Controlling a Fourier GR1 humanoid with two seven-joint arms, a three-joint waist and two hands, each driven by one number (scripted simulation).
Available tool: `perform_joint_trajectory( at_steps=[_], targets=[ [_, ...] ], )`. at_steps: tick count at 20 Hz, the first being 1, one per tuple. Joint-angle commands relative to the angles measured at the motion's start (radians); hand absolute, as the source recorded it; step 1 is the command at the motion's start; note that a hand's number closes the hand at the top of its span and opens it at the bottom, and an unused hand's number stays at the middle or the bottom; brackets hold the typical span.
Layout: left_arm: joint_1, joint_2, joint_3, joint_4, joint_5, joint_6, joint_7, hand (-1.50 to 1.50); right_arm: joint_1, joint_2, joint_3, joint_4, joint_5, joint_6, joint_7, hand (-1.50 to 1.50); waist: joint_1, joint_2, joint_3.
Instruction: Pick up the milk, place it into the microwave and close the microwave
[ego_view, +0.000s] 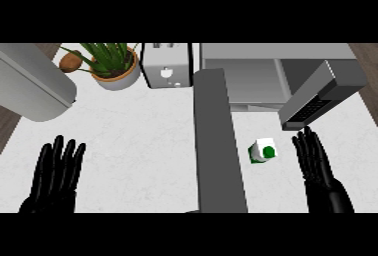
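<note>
1. i see a white, faintly veined marble-look counter (140, 140), smooth and flat, with a long grey slab (219, 145) running across it from near edge to far.
2. at the far right sits the boxy grey microwave (251, 75), its cavity exposed and its door, the long grey slab, swung out on the left towards me.
3. the small white milk carton with a green label (263, 151) rests on the counter just right of the slab, in front of the microwave; it looks tilted, its top towards the upper right.
4. my black right hand (316, 160) lies flat beside the carton, apart from it, fingers straight, pointing away from me.
5. my black left hand (57, 167) rests at lower left, fingers spread and straight, holding nothing.
6. farther back: a glossy white toaster (167, 67), a spiky green plant in a round pale pot (114, 67).
</note>
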Motion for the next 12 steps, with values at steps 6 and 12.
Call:
perform_joint_trajectory(
  at_steps=[6, 12],
  targets=[
    [0.145, -0.003, -0.055, -0.002, -0.006, -0.054, -0.125, -1.50, -0.051, -0.008, -0.090, 0.289, -0.077, -0.003, -0.200, -1.50, 0.004, 0.000, 0.000],
    [0.139, 0.008, -0.029, 0.026, 0.003, -0.057, -0.152, -1.50, -0.140, 0.008, -0.108, 0.446, -0.056, -0.108, -0.257, -1.50, 0.002, 0.001, 0.000]
  ],
)
